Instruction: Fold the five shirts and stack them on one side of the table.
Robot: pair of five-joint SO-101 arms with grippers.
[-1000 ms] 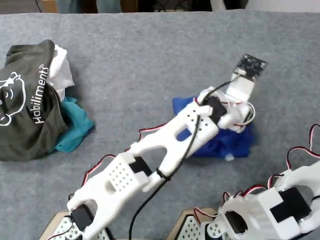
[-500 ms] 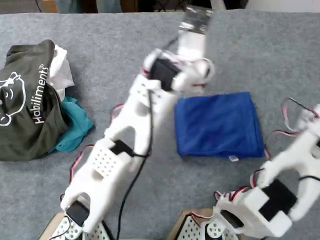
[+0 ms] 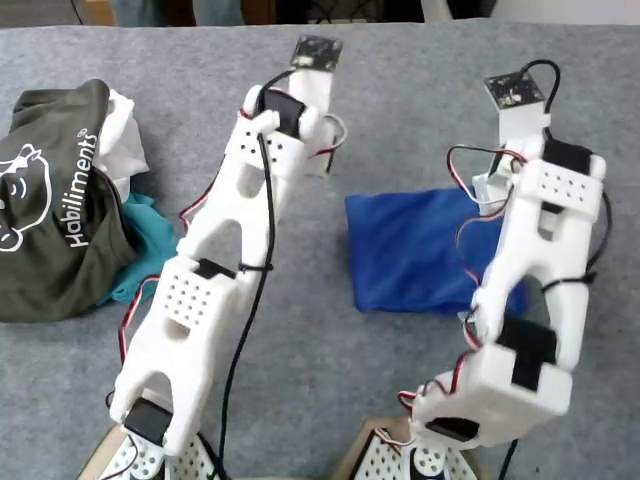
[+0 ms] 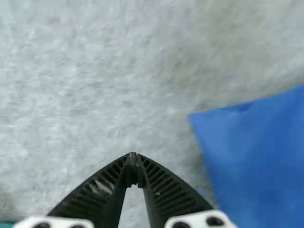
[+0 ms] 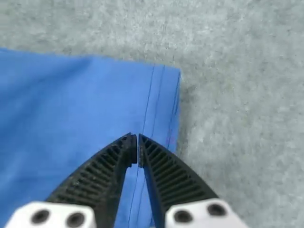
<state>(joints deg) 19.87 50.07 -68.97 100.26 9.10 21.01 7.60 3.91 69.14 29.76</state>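
Stretching up from the lower left of the high view, the left arm (image 3: pixel 215 300) runs on a slant to the upper middle of the frame, its wrist held over bare tabletop (image 3: pixel 400 100) just left of the blue shirt (image 3: pixel 410 250). The right arm (image 3: pixel 540 230) rises from the bottom right, bends at the elbow and reaches upward over the shirt's right side.

In the left wrist view the left jaws are pressed together at the tips, with nothing between them, over grey tabletop beside a corner of the blue cloth. In the right wrist view the right jaws are likewise pressed tip to tip, poised above the shirt near its stitched hem. Both pairs are black ribbed plastic on white arm shells strung with red and black wires.

The tabletop is a grey, felt-like fabric. The blue shirt is soft knit, folded flat into a rough rectangle right of centre, its long axis lying left to right. At the left edge sits a heap: a dark olive shirt (image 3: pixel 55 220) with white print on top, a white shirt (image 3: pixel 120 130) and a teal shirt (image 3: pixel 150 250) showing at its right side.
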